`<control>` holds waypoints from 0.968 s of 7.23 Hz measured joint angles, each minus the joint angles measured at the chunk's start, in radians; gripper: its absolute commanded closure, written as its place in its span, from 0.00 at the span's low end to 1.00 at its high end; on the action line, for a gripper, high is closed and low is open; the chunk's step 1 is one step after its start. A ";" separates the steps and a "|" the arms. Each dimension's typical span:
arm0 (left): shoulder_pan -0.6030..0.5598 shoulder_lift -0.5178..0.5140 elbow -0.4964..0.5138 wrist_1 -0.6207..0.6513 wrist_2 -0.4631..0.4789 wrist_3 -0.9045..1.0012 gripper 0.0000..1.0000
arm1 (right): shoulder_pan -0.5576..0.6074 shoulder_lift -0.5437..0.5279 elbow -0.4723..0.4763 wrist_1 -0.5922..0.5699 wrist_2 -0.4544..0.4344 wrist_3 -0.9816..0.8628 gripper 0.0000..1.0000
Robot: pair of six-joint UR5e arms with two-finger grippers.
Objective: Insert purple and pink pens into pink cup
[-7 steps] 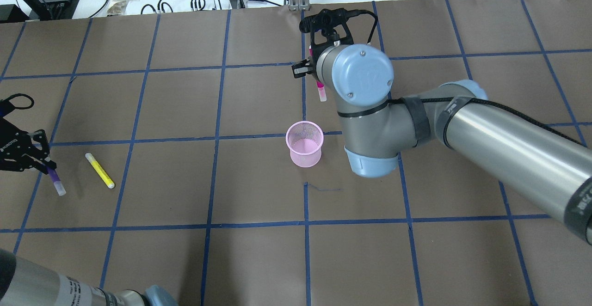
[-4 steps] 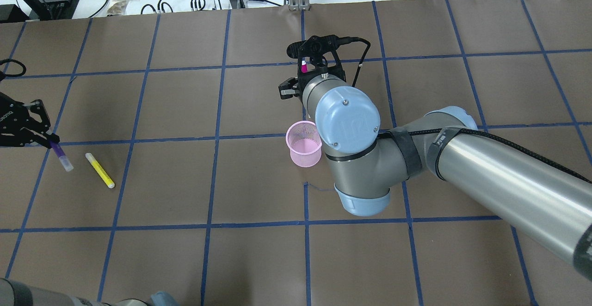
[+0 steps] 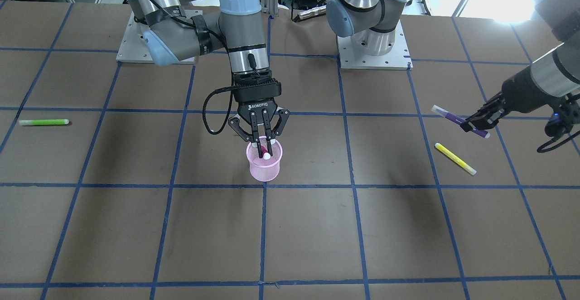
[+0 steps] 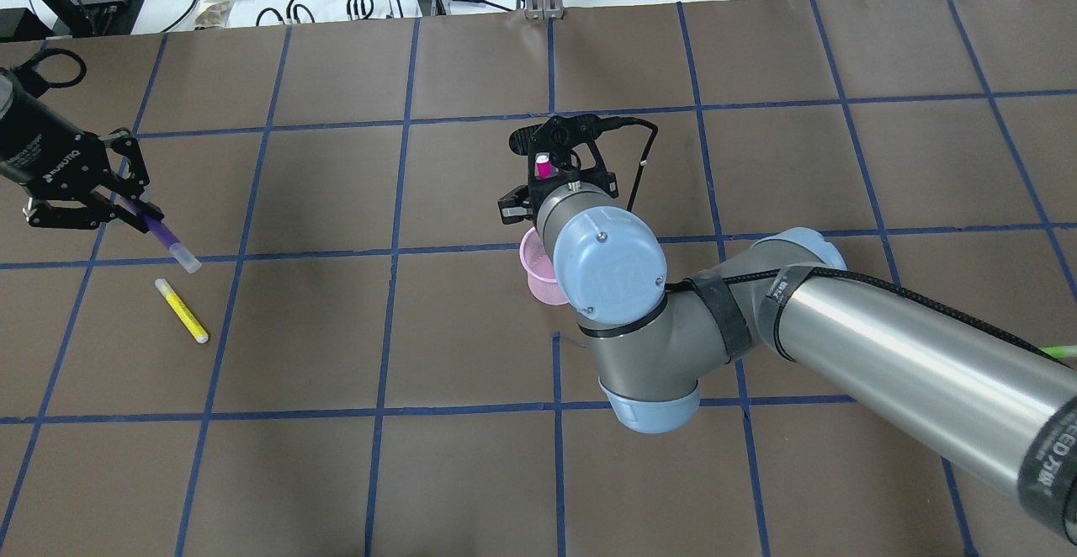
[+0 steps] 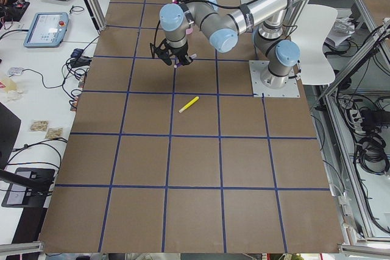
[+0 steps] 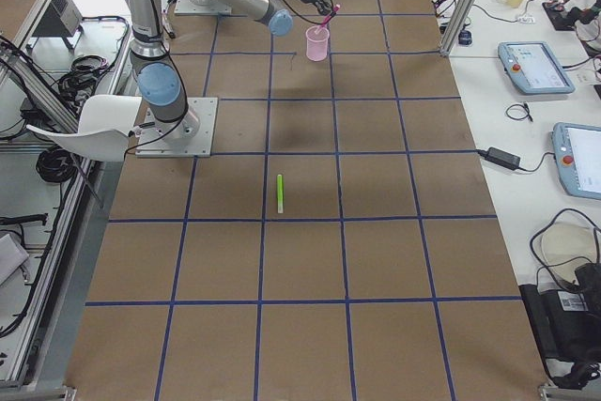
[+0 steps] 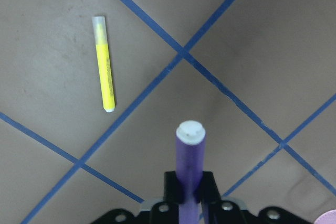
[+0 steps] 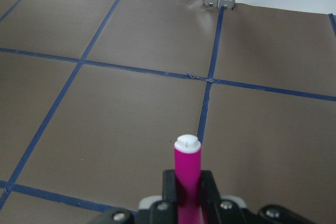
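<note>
We log right gripper [image 3: 264, 148] above, left gripper [image 3: 476, 122] at 3 o'clock of the pink cup [image 3: 265, 171] in the front view, clamping pink pen [image 8: 187, 174] — tip at its mouth — and purple pen [image 3: 453, 118]; we judge pink insertion in hand, next: lower, release.

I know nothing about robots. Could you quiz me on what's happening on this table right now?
1. True or false: the right jaws hold the pink pen over the pink cup.
2. What do the left jaws hold? A purple pen; B pink cup; C nothing.
3. Fill in: the loose pen nearest the left jaws is coloured ____.
Key: 1 true; 2 A; 3 yellow, the yellow pen.
</note>
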 measured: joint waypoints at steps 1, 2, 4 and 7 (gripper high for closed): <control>-0.046 0.021 -0.001 -0.018 -0.020 -0.106 1.00 | 0.000 0.014 0.001 -0.001 0.003 0.007 0.77; -0.097 0.036 -0.001 -0.031 -0.038 -0.212 1.00 | 0.001 0.028 0.002 -0.001 0.004 0.015 0.34; -0.210 0.048 -0.001 -0.032 -0.051 -0.440 1.00 | -0.002 0.040 -0.002 0.001 0.000 0.027 0.11; -0.401 0.031 -0.002 0.063 -0.050 -0.782 1.00 | -0.053 0.033 -0.022 0.010 0.012 0.016 0.06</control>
